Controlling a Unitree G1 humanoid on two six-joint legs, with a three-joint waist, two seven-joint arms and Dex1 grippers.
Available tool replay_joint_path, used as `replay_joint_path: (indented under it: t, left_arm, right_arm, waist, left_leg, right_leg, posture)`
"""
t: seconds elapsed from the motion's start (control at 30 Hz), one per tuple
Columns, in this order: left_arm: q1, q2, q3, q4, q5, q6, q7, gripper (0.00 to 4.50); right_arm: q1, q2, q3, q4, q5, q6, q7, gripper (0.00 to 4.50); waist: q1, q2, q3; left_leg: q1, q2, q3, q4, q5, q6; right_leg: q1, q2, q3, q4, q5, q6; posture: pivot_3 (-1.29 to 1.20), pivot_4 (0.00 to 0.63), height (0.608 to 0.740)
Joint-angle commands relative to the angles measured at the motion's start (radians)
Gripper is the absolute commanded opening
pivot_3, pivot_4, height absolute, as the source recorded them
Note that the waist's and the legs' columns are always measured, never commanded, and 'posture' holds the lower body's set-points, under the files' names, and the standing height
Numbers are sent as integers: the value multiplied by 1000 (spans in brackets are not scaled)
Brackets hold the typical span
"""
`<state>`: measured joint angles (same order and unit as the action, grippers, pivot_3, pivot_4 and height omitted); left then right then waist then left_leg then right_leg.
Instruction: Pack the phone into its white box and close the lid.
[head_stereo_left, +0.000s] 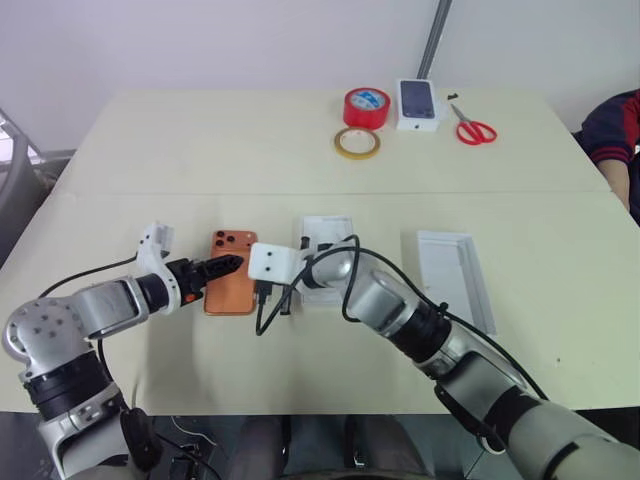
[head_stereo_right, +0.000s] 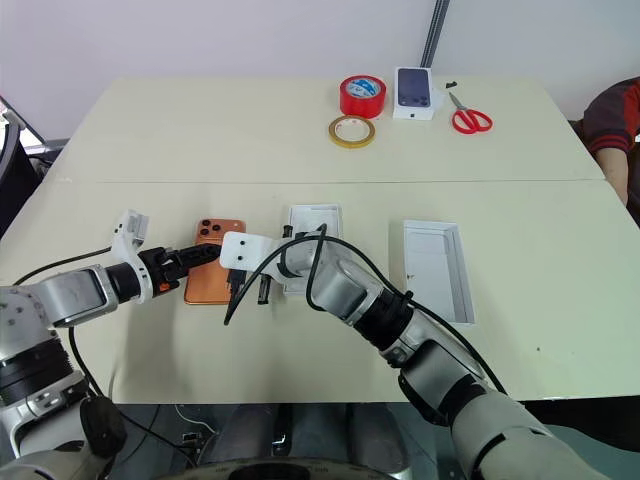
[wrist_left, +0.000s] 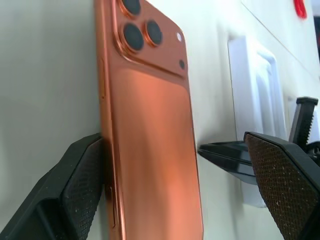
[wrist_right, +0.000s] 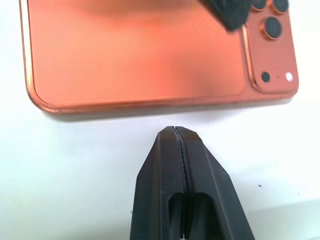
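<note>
The copper-orange phone (head_stereo_left: 232, 285) lies flat on the table with its camera bump at the far end. My left gripper (wrist_left: 182, 175) is open and straddles the phone's middle; one pad (wrist_left: 82, 187) touches a long edge and the other stands off from the opposite edge. My right gripper (wrist_right: 175, 131) is shut and empty, its tip on the table just beside the phone's right edge. The white box (head_stereo_left: 327, 228) sits right of the phone, partly hidden behind my right wrist. The lid (head_stereo_left: 455, 275) lies inner face up, further right.
At the table's far side are a red tape roll (head_stereo_left: 367, 107), a yellow tape ring (head_stereo_left: 357, 143), a small white box printed with a phone (head_stereo_left: 418, 103) and red scissors (head_stereo_left: 475, 128). A person's sleeve (head_stereo_left: 615, 130) shows at the far right edge.
</note>
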<state>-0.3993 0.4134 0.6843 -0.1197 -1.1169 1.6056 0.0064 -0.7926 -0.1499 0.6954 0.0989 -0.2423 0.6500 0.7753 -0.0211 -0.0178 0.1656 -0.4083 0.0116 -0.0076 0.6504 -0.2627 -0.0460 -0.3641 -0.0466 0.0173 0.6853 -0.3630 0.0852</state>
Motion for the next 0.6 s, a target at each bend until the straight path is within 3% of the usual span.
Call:
replay_joint_path:
  t: [0.03, 0.23, 0.27, 0.47, 0.6]
  left_arm:
    - [6, -3, 14, -14, -12, 9, 2, 3128]
    - [13, -49, 61, -6, -62, 9, 26, 206]
    - [12, -53, 76, 0, -77, 9, 35, 10]
    - [-36, -98, 135, 30, -219, -30, 132, 10]
    - [-89, -173, 29, 26, -461, -154, 304, 10]
  right_arm:
    - [5, -5, -28, -67, 1, 6, 2, 0]
    - [8, -50, -81, -202, 21, 59, 18, 0]
    - [11, -62, -95, -237, 28, 76, 25, 0]
    - [66, -177, -253, -474, 135, 191, 90, 0]
    - [133, -330, -437, -563, 238, 221, 153, 0]
  waist:
    - [0, -1, 0]
    - [8, -3, 1]
    - [5, -3, 1]
    - [8, -3, 1]
    - [23, -7, 3]
  left_leg:
    - [0, 0, 0, 0, 0, 0]
    - [-1, 0, 0, 0, 0, 0]
    - [-1, 0, 0, 1, 0, 0]
    - [-1, 0, 0, -1, 0, 0]
    - [-2, 0, -1, 1, -1, 2]
  right_leg:
    - [0, 0, 0, 0, 0, 0]
    - [0, 0, 0, 0, 0, 0]
    - [0, -1, -1, 0, 0, 0]
    - [0, 0, 0, -1, 0, 0]
    - [1, -1, -1, -2, 0, 0]
  posture:
    - [0, 150, 740]
    - [0, 150, 740]
    - [0, 150, 740]
    - [0, 150, 740]
    - [0, 150, 740]
